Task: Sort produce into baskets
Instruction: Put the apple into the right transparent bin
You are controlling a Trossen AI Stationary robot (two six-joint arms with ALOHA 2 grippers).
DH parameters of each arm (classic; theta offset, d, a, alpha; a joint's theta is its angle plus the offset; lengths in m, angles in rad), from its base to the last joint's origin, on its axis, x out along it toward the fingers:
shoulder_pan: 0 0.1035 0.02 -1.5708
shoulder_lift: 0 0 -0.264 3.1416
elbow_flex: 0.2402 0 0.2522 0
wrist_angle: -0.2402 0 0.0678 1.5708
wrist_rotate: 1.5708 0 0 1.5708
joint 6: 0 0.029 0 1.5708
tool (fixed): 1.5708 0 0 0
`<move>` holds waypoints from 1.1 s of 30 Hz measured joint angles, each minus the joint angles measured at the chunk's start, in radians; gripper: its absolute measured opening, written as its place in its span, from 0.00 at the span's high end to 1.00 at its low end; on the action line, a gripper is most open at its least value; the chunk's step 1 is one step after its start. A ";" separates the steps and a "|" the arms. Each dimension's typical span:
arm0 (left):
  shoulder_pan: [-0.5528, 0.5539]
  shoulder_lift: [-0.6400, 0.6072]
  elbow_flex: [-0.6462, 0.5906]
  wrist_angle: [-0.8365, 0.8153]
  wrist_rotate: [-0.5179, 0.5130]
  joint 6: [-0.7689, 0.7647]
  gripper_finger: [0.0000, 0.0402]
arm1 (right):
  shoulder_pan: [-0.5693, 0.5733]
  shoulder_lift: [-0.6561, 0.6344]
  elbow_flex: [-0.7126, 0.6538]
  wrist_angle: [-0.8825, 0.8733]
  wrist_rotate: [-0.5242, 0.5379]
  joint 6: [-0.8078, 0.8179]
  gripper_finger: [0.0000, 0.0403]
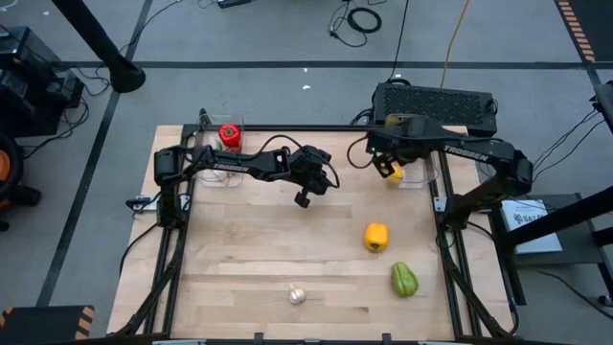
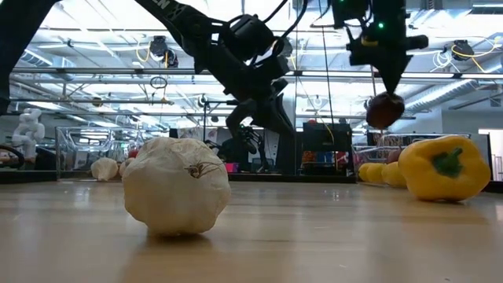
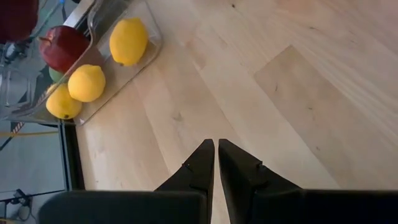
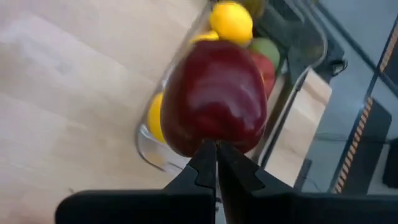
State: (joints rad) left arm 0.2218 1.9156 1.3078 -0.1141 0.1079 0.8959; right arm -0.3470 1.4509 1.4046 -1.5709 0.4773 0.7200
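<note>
My right gripper point(image 4: 216, 155) is shut on a dark red apple point(image 4: 214, 96) and hangs over the right basket point(image 1: 414, 174) at the table's far right. That clear basket point(image 3: 149, 46) holds lemons point(image 3: 129, 40), another red apple point(image 3: 62, 48) and a green piece. My left gripper point(image 3: 216, 149) is shut on nothing above bare wood at mid-table point(image 1: 302, 198). The left basket point(image 1: 218, 146) at the far left holds a red pepper point(image 1: 229, 135). A yellow pepper point(image 1: 376, 237), a green pepper point(image 1: 404, 280) and a garlic bulb point(image 1: 297, 295) lie on the table. My right gripper pinches the apple at its top point(image 2: 385, 97) between the two fingertips, which come from above and point steeply down. The fingertips hide the exact spot. The apple point(image 2: 384, 110) hangs below the fingers, lifted clear of table and basket.
A black box with cables point(image 1: 436, 101) stands behind the right basket. Dark frame rails run along the table's left and right sides point(image 1: 442, 206). The garlic point(image 2: 176, 185) lies near the front edge, with the yellow pepper point(image 2: 444, 167) farther back on the right.
</note>
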 joint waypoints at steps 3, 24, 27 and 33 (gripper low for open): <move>0.000 0.000 0.000 -0.006 0.000 -0.001 0.92 | -0.049 -0.015 -0.040 -0.001 -0.038 -0.042 1.00; 0.000 0.000 0.000 -0.007 0.009 -0.019 0.92 | -0.262 -0.030 -0.229 0.001 -0.280 -0.383 1.00; 0.000 0.001 0.000 -0.007 0.018 -0.019 0.92 | -0.286 -0.030 -0.243 0.001 -0.305 -0.434 1.00; 0.000 0.001 0.000 0.001 0.027 -0.020 0.92 | -0.338 -0.023 -0.269 0.001 -0.276 -0.496 1.00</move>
State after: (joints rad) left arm 0.2220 1.9163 1.3079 -0.1135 0.1352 0.8755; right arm -0.6854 1.4281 1.1358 -1.5699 0.2014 0.2241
